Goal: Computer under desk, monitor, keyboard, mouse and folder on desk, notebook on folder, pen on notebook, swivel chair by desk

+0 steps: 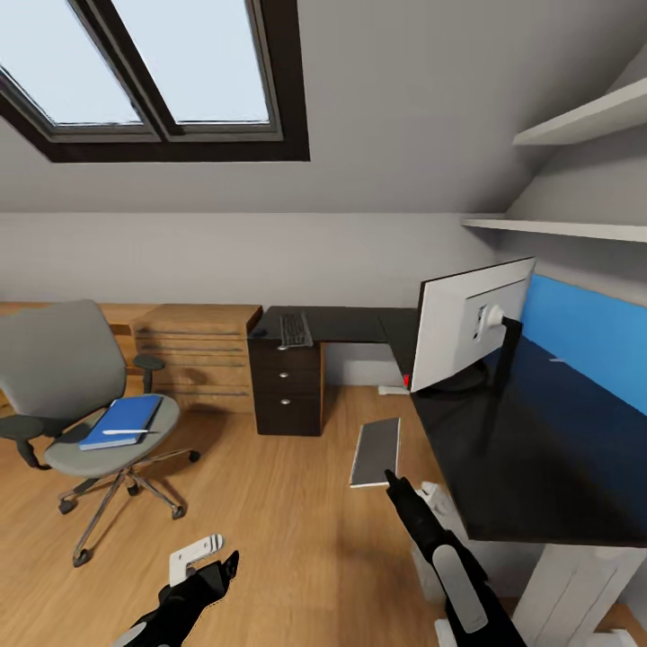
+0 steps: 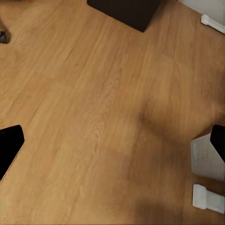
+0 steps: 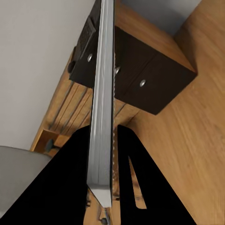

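**Right gripper holds folder on edge beside desk; left gripper empty**

Head view: right gripper [image 1: 393,479] is clamped on the near edge of a thin grey slab, which I take for the folder [image 1: 375,452]. It hangs in the air above the floor, just left of the desk [image 1: 503,431]. The left gripper [image 1: 220,555] sits low over the floor. The notebook [image 1: 121,420] lies on the chair [image 1: 63,377] seat, far left, with the pen [image 1: 126,432] on top of it. The monitor [image 1: 472,323] stands on the desk, its back toward the camera. The keyboard [image 1: 295,330] and mouse [image 1: 260,332] are on the desk's far section. The robot's forearm partly hides pale shapes under the desk; I can't tell whether they are the computer.

Left wrist view: fingers [image 2: 10,145] are wide apart with nothing between them, only wood floor.

Right wrist view: the folder [image 3: 104,93] is seen edge-on between closed fingers [image 3: 70,187], and its covers can't be made out.

Handling: the folder looks light and stiff, but thin. Gripped at one edge it may pivot or slip, so lay it down flat. The notebook is probably flat and slick; take it by an overhanging edge. The pen could roll off, so it likely needs lifting first.
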You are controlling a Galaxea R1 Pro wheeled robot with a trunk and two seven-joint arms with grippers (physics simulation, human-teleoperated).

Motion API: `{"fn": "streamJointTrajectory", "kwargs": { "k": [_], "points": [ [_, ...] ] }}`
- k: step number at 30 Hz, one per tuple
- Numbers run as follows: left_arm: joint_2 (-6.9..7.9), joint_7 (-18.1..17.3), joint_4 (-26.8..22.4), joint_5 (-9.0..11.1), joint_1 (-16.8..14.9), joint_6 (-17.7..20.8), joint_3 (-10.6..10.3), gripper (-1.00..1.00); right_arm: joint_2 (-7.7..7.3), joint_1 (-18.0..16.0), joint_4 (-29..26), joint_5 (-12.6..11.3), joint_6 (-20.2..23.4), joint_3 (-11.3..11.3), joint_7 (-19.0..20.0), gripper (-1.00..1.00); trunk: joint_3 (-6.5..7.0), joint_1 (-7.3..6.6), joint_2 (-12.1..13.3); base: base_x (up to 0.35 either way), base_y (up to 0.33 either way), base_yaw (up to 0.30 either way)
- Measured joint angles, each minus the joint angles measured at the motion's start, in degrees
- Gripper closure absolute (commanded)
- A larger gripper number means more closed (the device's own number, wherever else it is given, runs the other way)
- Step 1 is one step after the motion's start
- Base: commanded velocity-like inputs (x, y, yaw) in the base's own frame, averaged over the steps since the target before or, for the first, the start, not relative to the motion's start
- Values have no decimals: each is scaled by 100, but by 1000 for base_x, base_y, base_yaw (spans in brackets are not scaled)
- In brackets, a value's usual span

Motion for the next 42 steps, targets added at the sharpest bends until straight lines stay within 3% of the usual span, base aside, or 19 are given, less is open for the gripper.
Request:
{"fn": "streamJointTrajectory", "kwargs": {
  "k": [16,42],
  "points": [
    [0,0,10,1,0,-1,0,-100,-13,0,0,-4,-1,1,9,100,0,-1,-1,313,161,0],
    [1,-4,19,1,0,-2,-1,-100,-13,0,-1,-12,-1,1,18,100,0,-1,-1,334,6,0]
  ]
}}
